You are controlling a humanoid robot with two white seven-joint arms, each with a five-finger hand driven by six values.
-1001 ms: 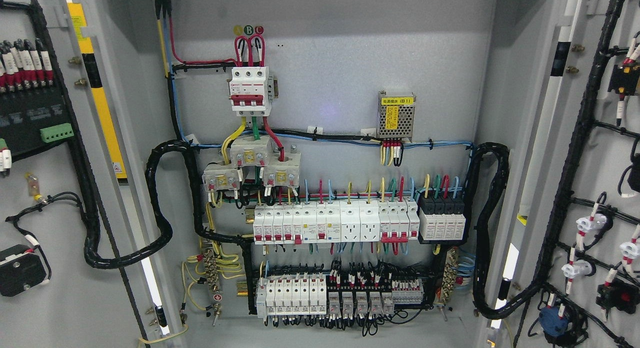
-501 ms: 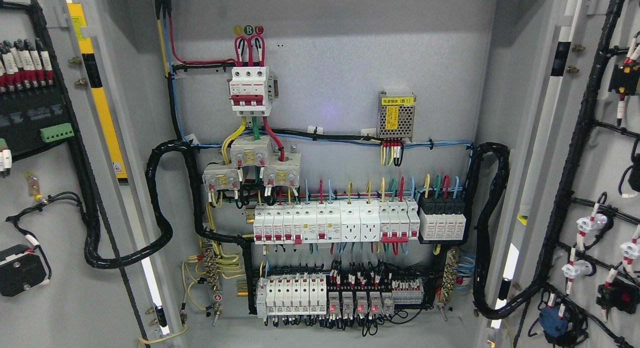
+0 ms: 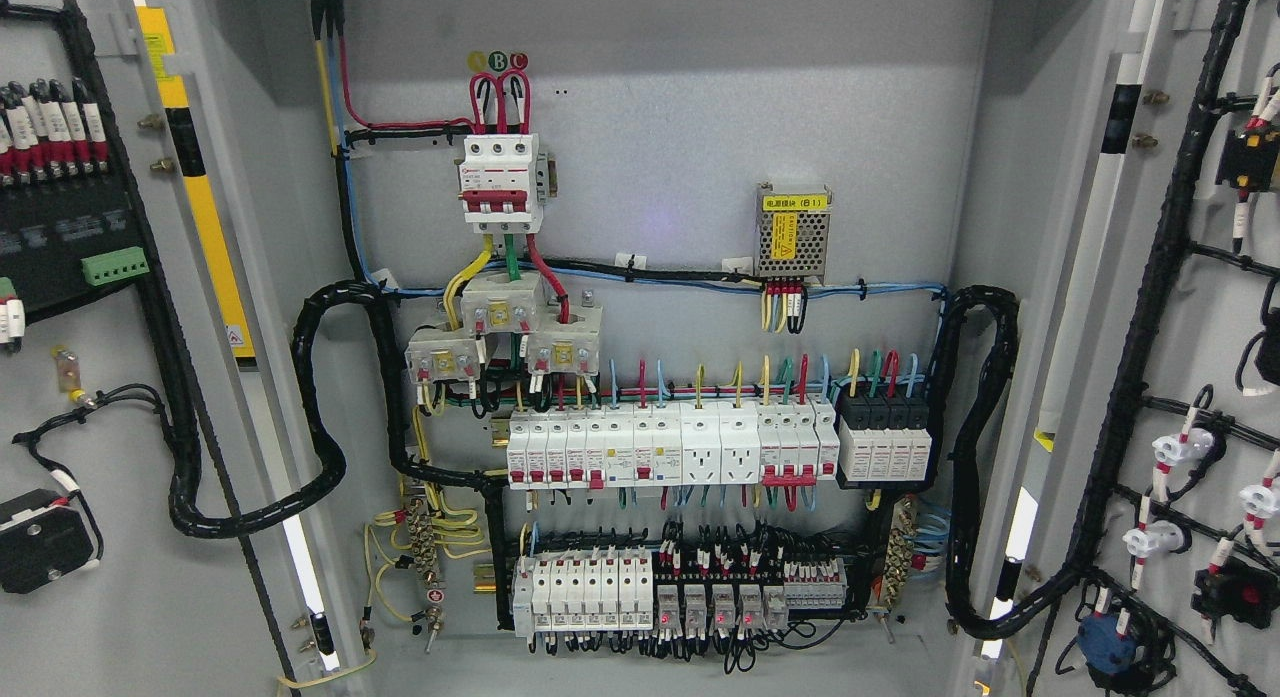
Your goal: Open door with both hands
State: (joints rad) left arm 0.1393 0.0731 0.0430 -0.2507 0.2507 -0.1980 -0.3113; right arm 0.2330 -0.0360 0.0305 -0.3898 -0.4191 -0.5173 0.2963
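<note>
A grey electrical cabinet stands wide open in the head view. Its left door (image 3: 110,577) is swung out to the left, with black wiring and a green terminal block (image 3: 115,266) on its inner face. Its right door (image 3: 1215,357) is swung out to the right and carries black cable looms and white connectors. Between them the back panel (image 3: 680,107) shows a red-and-white main breaker (image 3: 500,182), rows of white breakers (image 3: 670,449) and relays (image 3: 720,609) with small red lights. Neither of my hands or arms shows anywhere in the picture.
Thick black cable bundles loop at the left (image 3: 320,407) and right (image 3: 975,457) inner edges of the cabinet. A small metal power supply (image 3: 792,232) with a yellow label is mounted at the upper right of the panel.
Red indicator lights on the bottom-row relays were dark one second ago and are lit now. Doors and view have not moved.
</note>
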